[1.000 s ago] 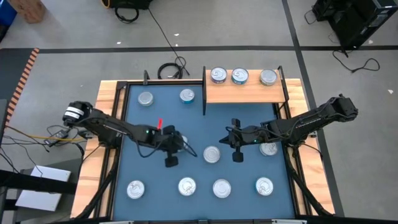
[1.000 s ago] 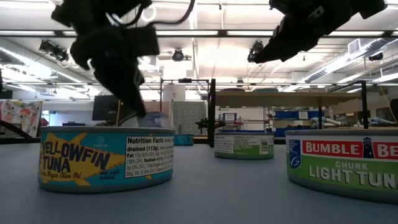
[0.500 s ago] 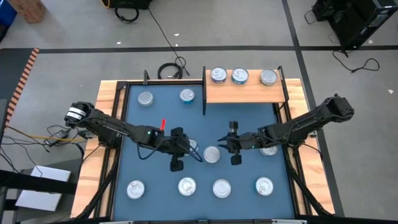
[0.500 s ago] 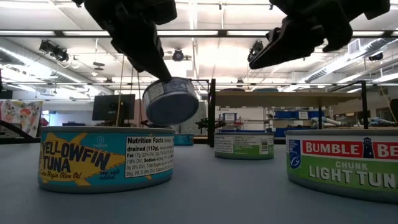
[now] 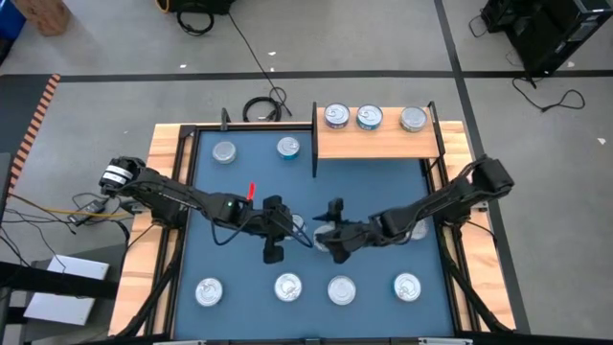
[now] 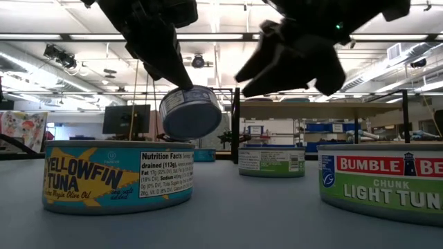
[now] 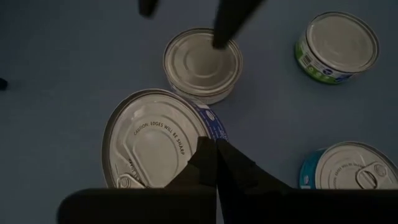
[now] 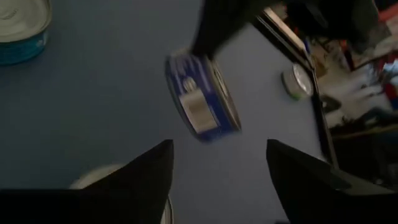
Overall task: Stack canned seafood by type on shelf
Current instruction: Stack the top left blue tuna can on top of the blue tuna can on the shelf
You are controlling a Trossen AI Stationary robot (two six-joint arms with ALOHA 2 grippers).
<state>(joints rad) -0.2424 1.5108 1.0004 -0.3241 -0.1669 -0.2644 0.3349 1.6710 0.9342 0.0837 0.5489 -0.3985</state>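
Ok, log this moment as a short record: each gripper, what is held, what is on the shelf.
left gripper: shut on the blue-labelled tin, held tilted above the mat
right gripper: open, empty, facing that tin
shelf: three tins along its back edge
blue mat: other tins standing loose

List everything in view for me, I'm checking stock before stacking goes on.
Shelf: one, light wood, back right of mat.
Mat: one, blue, on the table.
Tins on shelf: three, silver tops, in a row.
Tins on mat: at least seven, silver tops; two back left, four along front, one centre.
Lifted tin: one, blue label, tilted above mat.
Left fingers: dark, shut on lifted tin.
Right fingers: dark, open, above centre tin.
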